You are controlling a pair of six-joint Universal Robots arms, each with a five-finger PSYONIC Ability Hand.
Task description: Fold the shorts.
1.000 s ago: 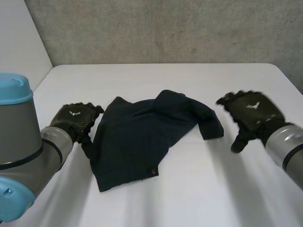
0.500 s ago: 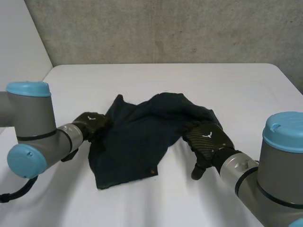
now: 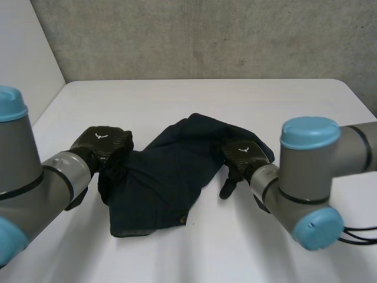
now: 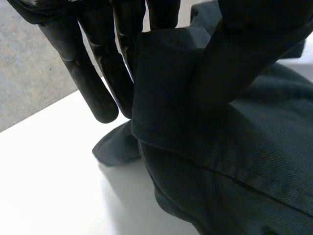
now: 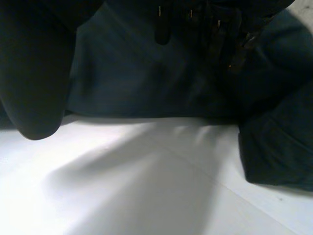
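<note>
Although only the right hand stood clear of the cloth a second ago, you now have both hands on it, one at each side. Starting at the left, the grey left arm (image 3: 53, 177) has hardly moved. The black left hand (image 3: 106, 147) sits on the left edge of the dark navy twill shorts (image 3: 171, 177). Its wrist view shows the straight fingers (image 4: 98, 83) behind a doubled hem, with the thumb (image 4: 264, 24) pressing the cloth from the front. The hand is pinching that edge, which stands lifted off the white flat bench (image 3: 194, 100).

Across the middle, the shorts have drawn in. They lie narrower and more bunched than before, crumpled rather than flat, roughly midway between the arms and near the bench's centre.

At the right, the black right hand (image 3: 240, 154) has crossed from well apart to rest on the right leg of the shorts, at its near edge, with cloth under its palm. It is open and not gripping, though its wrist view is dark there.

For the task, I judge this to be the take-hold stage, with no clean fold laid yet. Because the cloth has gathered, you will probably need to spread it as you carry the left edge across toward the right hand.
</note>
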